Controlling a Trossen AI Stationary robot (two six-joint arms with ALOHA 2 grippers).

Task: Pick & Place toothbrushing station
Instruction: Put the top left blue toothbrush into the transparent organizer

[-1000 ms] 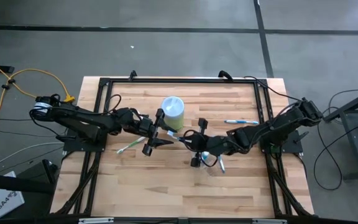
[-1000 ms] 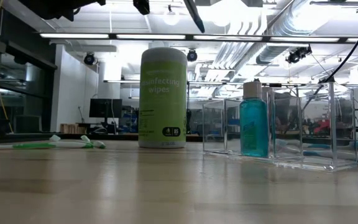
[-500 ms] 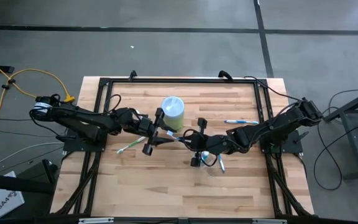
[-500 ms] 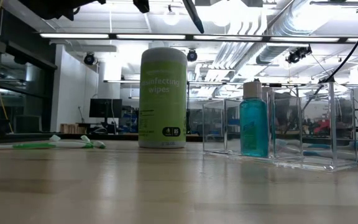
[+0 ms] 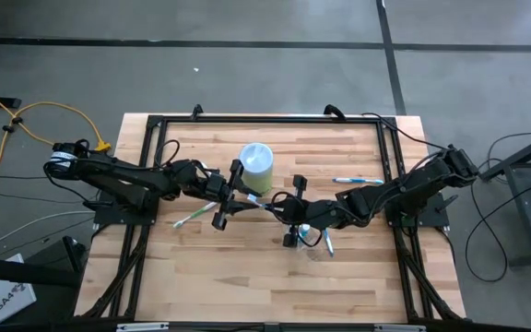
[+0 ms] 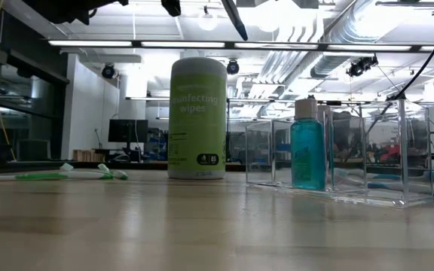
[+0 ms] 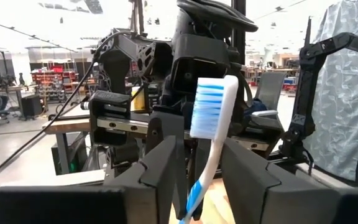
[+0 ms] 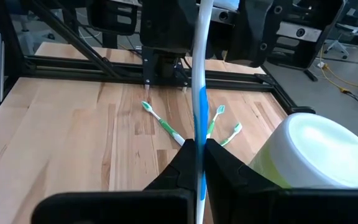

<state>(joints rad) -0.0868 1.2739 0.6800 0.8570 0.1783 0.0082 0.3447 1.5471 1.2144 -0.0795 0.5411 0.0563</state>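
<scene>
Both grippers meet over the middle of the table (image 5: 247,277), just beside the green wipes canister (image 5: 256,166), with one blue-white toothbrush (image 7: 209,137) between them. The right gripper (image 8: 196,155) has its fingers pressed tight on the brush handle, nipping it with no gap left. The left gripper (image 7: 196,180) stands partly open around the same brush: in the left wrist view the handle runs down between its two fingers with clear space on each side, and the bristle head rises above them.

Lettering on the canister reads "...infecting wipes" in the low view.

Seen from above, the left arm stretches in from the canister's left and the right arm from its right, both grippers high over the wood, wrists angled toward each other. Green-white toothbrushes (image 8: 166,127) lie on the boards on the left-arm side of the canister. A clear plastic container (image 6: 345,162) stands on the canister's right-arm side, with a blue-green bottle (image 6: 308,150) in it. Another toothbrush (image 5: 358,181) lies farther out toward the right arm's base.
</scene>
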